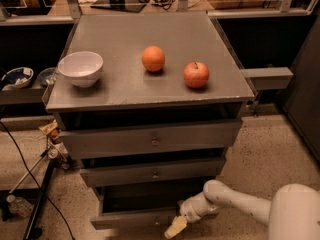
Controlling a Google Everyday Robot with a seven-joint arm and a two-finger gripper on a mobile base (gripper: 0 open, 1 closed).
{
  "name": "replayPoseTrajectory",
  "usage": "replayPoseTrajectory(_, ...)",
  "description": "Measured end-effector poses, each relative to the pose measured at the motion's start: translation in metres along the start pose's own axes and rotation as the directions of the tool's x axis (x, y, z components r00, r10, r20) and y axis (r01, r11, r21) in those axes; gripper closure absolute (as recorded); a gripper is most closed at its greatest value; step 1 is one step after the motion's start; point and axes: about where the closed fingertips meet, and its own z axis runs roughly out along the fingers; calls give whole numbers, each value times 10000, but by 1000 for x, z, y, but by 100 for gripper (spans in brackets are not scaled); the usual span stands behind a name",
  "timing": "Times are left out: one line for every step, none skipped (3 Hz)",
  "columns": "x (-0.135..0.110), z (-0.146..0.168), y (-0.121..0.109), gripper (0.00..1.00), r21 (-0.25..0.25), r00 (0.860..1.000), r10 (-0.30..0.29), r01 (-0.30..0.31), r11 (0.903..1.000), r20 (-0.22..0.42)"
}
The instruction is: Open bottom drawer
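The slim grey bottom drawer (pixel 131 219) sits lowest in the grey metal desk (pixel 125 86). Its front juts out past the mid-sized grey drawer (pixel 120 174) above, with a dark gap behind it. The white arm's gripper (pixel 175 227) is low at the front's right end; whether it is open or closed cannot be told. On top stand a white bowl (pixel 80 68), an orange (pixel 153 58) and a red apple (pixel 196 74).

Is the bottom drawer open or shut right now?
Partly open: the bottom drawer juts out, its dark inside showing. The gripper is at its front.
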Motion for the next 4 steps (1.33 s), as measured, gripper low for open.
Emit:
replayPoseTrajectory(-4,0,0,0,0,10000,1,-1,10000,0)
replayPoseTrajectory(-7,0,-1,0,0,10000,1,-1,10000,0)
replayPoseTrajectory(-6,0,1,0,-16,10000,43,-43,10000,4)
replayPoseTrajectory(-4,-2,4,0,-71,10000,45,-45,10000,16)
